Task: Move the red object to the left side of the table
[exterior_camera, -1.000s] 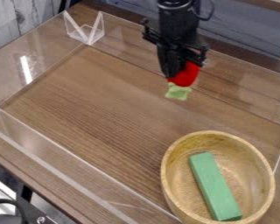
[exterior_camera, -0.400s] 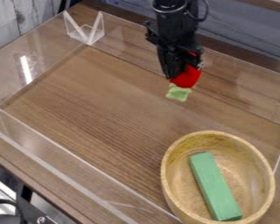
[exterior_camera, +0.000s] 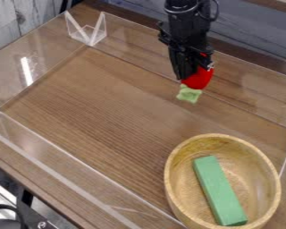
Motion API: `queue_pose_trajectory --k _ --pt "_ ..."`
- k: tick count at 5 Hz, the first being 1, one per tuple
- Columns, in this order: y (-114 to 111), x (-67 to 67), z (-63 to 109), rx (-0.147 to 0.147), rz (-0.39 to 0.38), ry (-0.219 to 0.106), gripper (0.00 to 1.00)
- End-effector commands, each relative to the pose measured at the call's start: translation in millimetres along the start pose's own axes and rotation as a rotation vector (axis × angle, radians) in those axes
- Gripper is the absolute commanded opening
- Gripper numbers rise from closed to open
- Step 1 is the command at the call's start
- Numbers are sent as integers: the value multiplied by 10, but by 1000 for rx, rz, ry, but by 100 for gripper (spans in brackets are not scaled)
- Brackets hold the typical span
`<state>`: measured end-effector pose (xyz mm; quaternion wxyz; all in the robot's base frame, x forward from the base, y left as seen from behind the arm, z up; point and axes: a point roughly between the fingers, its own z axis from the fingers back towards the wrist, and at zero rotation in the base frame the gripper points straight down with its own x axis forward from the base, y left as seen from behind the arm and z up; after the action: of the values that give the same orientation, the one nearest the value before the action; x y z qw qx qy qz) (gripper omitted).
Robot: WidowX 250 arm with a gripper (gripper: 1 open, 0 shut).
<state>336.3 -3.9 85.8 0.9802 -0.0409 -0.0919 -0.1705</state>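
The pincer [exterior_camera: 185, 72] is closed, its tips right against the strawberry [exterior_camera: 198, 79] near the far edge of the table [exterior_camera: 97, 116]; it grips the fruit. The strawberry is toward the right of that far edge, its red body under and beside the tips, its pale green cap [exterior_camera: 189, 93] pointing toward the near edge. Nearer the table's near right corner sits the bowl [exterior_camera: 223, 185], round and wooden, with the green block [exterior_camera: 220, 190] lying inside it. A clear wire-like stand [exterior_camera: 87, 29] is by the far left corner.
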Motion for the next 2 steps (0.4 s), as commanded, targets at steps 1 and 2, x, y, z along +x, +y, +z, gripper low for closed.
queue_pose_trajectory --k 1,2 --pt "43 -49 351 33 8 -88 0" --pt "125 -285 506 49 43 -106 0"
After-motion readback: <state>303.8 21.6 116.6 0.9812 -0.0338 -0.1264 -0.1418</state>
